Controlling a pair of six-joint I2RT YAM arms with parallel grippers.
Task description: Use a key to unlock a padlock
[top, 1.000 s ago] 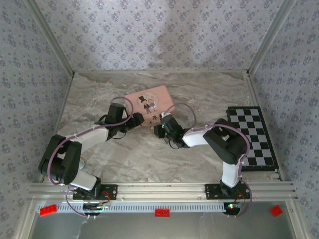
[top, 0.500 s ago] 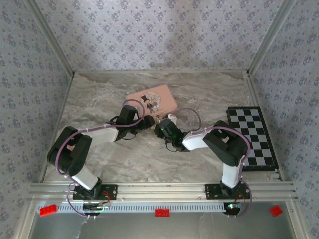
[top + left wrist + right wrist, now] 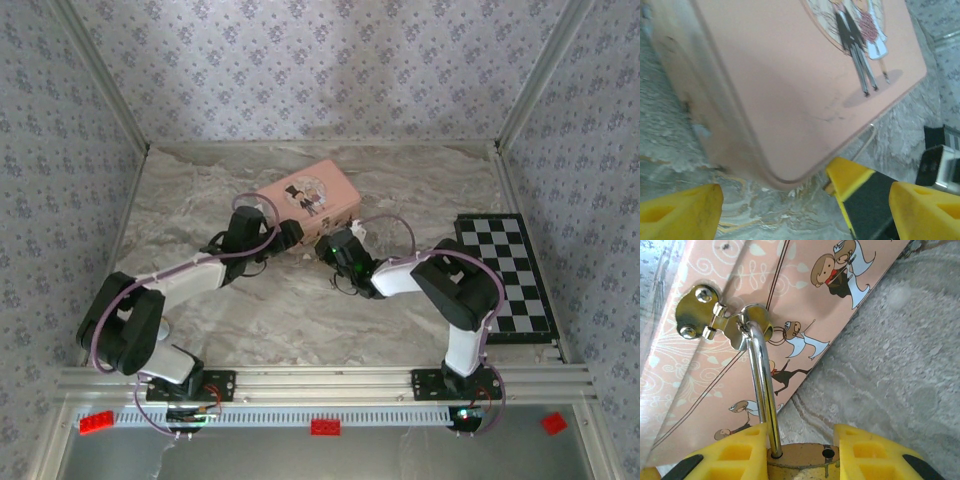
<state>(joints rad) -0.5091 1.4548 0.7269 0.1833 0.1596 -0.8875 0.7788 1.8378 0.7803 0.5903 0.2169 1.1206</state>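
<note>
The brass padlock (image 3: 805,463) sits between the yellow fingers of my right gripper (image 3: 800,442), which is shut on its body. One leg of its silver shackle (image 3: 760,385) is in the body and the other hole is empty. The shackle hooks through the brass hasp (image 3: 707,315) on the pink tin (image 3: 695,385). My left gripper (image 3: 807,202) is open at the tin's near corner (image 3: 785,175), nothing between its fingers. In the top view the two grippers (image 3: 288,236) (image 3: 338,241) meet at the tin's front edge. The key is out of view.
The pink tin (image 3: 310,197) lies tilted at the middle back of the marble table. A checkerboard (image 3: 506,272) lies at the right edge. Aluminium frame posts and patterned walls close in the back and sides.
The pink tin has shifted back and to the right and turned. Both grippers followed it, the left one reaching further in. The left jaws stand slightly wider.
</note>
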